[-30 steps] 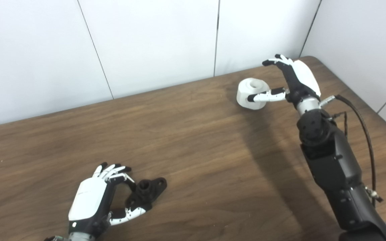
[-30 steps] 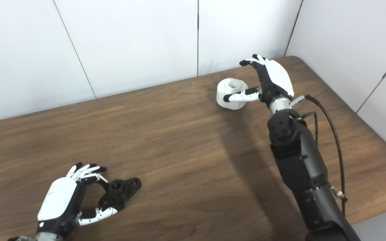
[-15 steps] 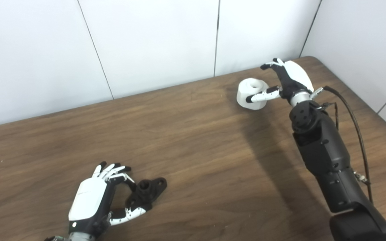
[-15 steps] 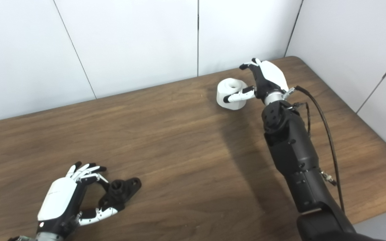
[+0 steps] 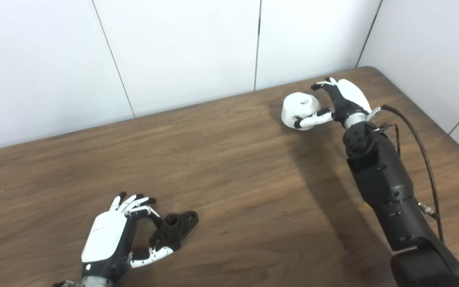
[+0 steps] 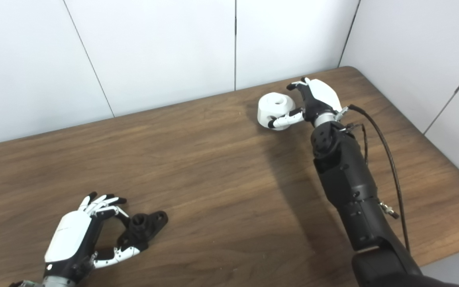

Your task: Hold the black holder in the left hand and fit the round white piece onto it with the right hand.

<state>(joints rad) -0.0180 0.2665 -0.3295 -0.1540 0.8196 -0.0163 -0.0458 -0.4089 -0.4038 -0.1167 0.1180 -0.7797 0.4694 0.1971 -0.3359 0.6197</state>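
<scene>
The left hand [image 5: 112,235] rests low on the wooden table [image 5: 221,167] at its near edge, index finger curled and the other fingers spread, thumb stretched out along the tabletop. Between the thumb and the curled index finger lies the black holder [image 5: 175,230], flat on the wood; the thumb tip reaches its near end, and the hand has a grasp on it.

Well apart from this, across the table toward the far corner, the right hand [image 5: 339,101] sits at the end of its black arm [image 5: 385,191]. Its thumb lies against the near lower side of the round white piece [image 5: 299,109], and the fingers arch over the side away from the thumb, apart from it, so the hand is cupped about the piece without clasping it. The piece stands on the table, its hollow top facing up, close to the white wall panels [image 5: 173,52].
</scene>
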